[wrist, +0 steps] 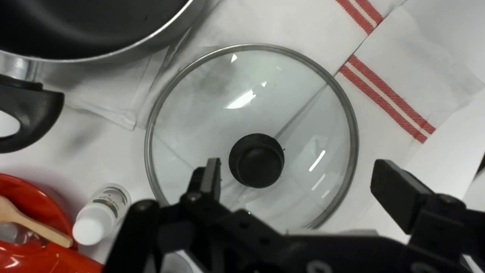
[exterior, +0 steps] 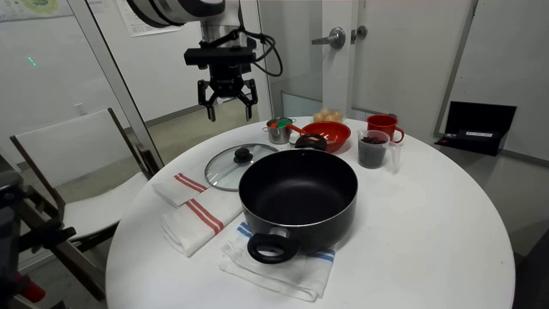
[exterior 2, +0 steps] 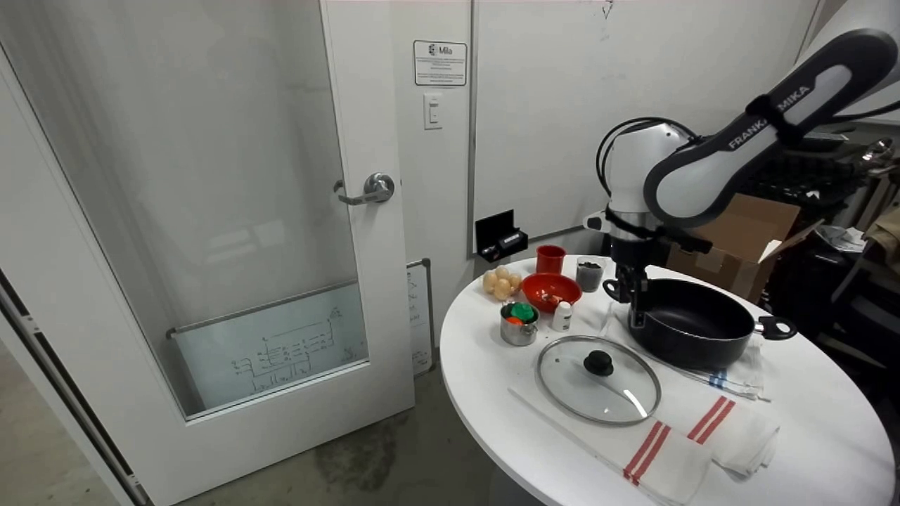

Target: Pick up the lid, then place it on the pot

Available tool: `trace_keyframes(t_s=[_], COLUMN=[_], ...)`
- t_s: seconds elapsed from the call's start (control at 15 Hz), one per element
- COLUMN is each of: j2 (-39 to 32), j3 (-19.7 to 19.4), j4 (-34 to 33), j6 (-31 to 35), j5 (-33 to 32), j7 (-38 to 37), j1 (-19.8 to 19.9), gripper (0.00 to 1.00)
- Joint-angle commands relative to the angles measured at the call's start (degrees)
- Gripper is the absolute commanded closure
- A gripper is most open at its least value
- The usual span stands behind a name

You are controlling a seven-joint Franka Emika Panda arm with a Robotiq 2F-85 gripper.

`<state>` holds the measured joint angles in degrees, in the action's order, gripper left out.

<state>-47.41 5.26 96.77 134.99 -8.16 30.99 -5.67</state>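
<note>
Presently: grasp of round metal-rimmed clear glass lid (exterior 2: 598, 383) pending, by judgement. Black two-fingered gripper (exterior: 230, 113): fingers spread, nothing held. Advised: centre on round black knob (wrist: 256, 160), descend straight, pinch squarely, lift level. Lid: below gripper, untouched, knob nearer one finger in wrist view; flat, beside wide black pot (exterior: 319, 234).

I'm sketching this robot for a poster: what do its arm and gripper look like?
The arm is white and black; white lettering, partly hidden by a black strap, shows FRANK and MIKA. Black cables loop near the black gripper, which has two jointed fingers.
</note>
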Motion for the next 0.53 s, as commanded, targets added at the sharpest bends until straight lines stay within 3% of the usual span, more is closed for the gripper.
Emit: trace_keyframes(t_s=[0.0, 0.47], j2=[-6.7, -14.3], j3=[0.9, 1.4], j4=[-7.3, -13.5], j6=[1.6, 4.1], j5=[-3.0, -5.1], j7=[-0.1, 0.4], j1=[0.3, -0.1], gripper=[0.00, 0.00])
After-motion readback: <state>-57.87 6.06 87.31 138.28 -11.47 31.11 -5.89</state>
